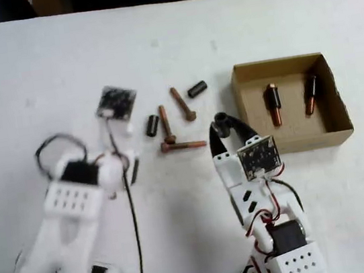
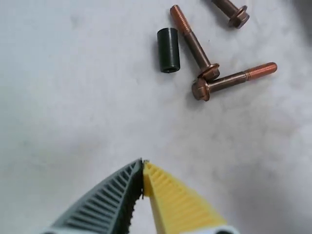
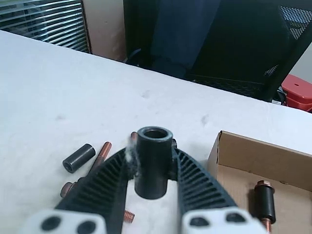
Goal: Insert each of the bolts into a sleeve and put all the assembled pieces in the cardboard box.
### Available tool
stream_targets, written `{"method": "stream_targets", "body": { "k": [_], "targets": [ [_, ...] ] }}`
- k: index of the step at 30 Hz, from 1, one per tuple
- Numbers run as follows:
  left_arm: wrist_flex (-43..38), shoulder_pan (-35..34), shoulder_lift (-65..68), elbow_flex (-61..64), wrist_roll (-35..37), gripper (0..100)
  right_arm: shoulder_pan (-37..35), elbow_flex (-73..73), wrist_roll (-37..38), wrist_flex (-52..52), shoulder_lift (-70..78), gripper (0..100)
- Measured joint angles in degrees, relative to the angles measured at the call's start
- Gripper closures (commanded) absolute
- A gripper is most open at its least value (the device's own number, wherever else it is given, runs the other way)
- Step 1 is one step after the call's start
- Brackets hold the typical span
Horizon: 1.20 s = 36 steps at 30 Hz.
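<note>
Right pincer: your right pincer is open only as wide as the held sleeve, which it grips between its fingers. The sleeve is black and stands upright with its bore facing up.
Right pincer place: it sits just left of the box's near-left corner and right of the loose bolts.
Left pincer: your left pincer is closed, tips meeting, with nothing in it. It is over bare desk, on the near side of the loose parts.
Bolts: three copper bolts lie loose mid-desk.
Far bolt: it lies at a slant, apart from the other two.
Middle bolt: it runs near to far.
Near bolt: it runs left to right, its head just beside the middle bolt's head.
Left sleeve: it lies on its side, just left of the middle bolt.
Far sleeve: it lies on its side, just right of the far bolt's far end.
Box: it is open-topped and sits on the right of the desk.
In the box: two assembled pieces lie apart, the left piece and the right piece, each a bolt through a black sleeve.
</note>
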Motion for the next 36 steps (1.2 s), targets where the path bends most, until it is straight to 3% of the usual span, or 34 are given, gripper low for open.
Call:
{"method": "stream_targets", "body": {
  "k": [12,15,20,23,27,36],
  "targets": [
    [-0.09,4.04,33.93,-25.23,0.18,98,0.62,0.0,0.0,0.18,0.0,98.2],
    [-0.09,4.66,39.56,-30.59,0.18,93,0.35,0.0,0.0,0.18,0.0,98.2],
    [-0.09,4.66,46.15,-37.54,2.99,80,0.35,0.0,0.0,0.18,0.0,98.2],
    [-0.09,4.66,49.23,-40.53,8.09,82,0.44,0.0,0.0,0.18,0.0,98.2],
    [-0.09,4.66,52.75,-43.78,9.76,86,0.35,0.0,0.0,0.18,0.0,98.2],
    [-0.09,4.84,59.43,-48.26,12.75,79,0.35,0.0,0.0,1.67,0.0,98.2]
  ]
}}
